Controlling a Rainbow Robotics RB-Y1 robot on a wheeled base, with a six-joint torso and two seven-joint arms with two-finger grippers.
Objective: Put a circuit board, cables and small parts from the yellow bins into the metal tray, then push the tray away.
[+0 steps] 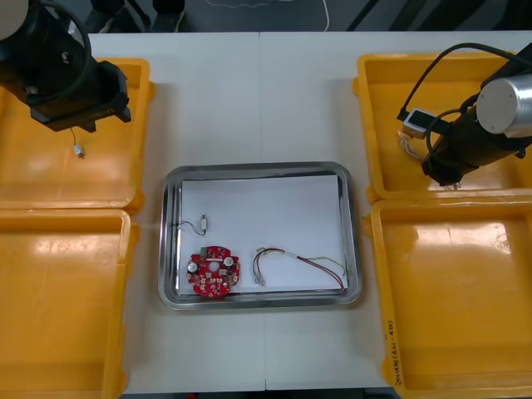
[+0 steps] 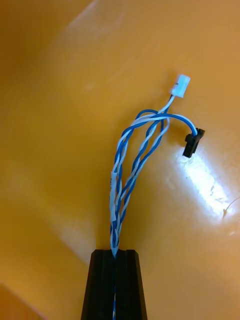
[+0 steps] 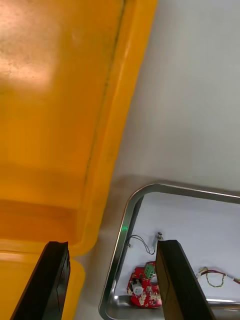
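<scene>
My right gripper (image 2: 115, 252) is shut on a twisted blue and white cable (image 2: 131, 165), which hangs over the floor of the far right yellow bin (image 1: 386, 83); its white and black plugs are at the free end. Over the inner edge of the far left yellow bin (image 1: 50, 179), my left gripper (image 3: 112, 243) is open with nothing between its fingers. The metal tray (image 1: 169, 249), white inside, holds a round red circuit board (image 1: 213, 272), a red and yellow cable (image 1: 299, 266) and a small metal part (image 1: 204, 222) on a thin black wire.
One small metal part (image 1: 78, 150) lies in the far left bin. The near left bin (image 1: 58, 307) and near right bin (image 1: 457, 316) look bare. Bare table stretches beyond the tray's far rim, between the two far bins.
</scene>
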